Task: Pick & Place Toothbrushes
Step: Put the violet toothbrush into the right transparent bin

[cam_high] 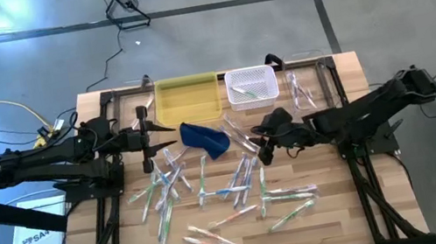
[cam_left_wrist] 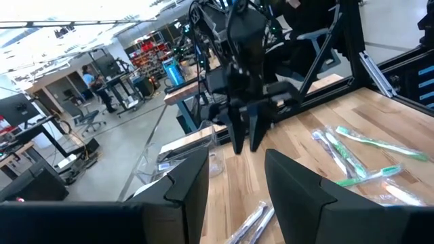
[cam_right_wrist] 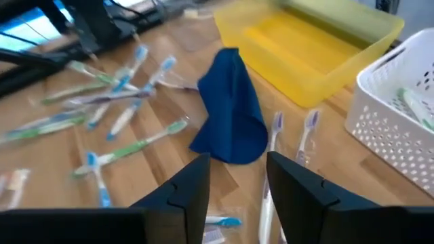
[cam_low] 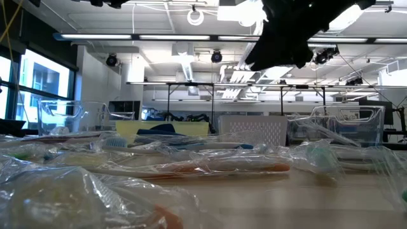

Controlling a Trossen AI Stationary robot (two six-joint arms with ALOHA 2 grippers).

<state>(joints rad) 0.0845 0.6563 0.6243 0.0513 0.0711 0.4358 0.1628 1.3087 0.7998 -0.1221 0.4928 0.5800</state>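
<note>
Right gripper (cam_high: 262, 148) hangs above the table's middle, just right of the blue pouch (cam_high: 206, 137). Its fingers (cam_right_wrist: 186, 193) stand apart with nothing between them: released, empty. Past them the right wrist view shows the pouch standing up like a cone, two wrapped brushes with purple heads (cam_right_wrist: 308, 129) lying beside it, the yellow tray (cam_right_wrist: 315, 41) behind, and the white basket (cam_right_wrist: 393, 135) to one side.

Left gripper (cam_high: 145, 138) sits at the table's left rear edge, near the yellow tray's left end, off the brushes. Fingers (cam_left_wrist: 186, 186) parted, nothing held.

Toothbrushes (cam_high: 213, 195): most are scattered loose over the middle and front of the wood table (cam_high: 348, 207), many in clear wrappers, in green, blue, pink and orange. One cluster lies front-left of the pouch, another spreads front-right. One sits inside the white basket at the rear, right of the yellow tray. Several more lie at the rear right, beside the basket.

Low view: wrapped brushes fill the foreground; an orange-handled one (cam_low: 216, 168) lies across the centre. Dark arm overhead at top right.
</note>
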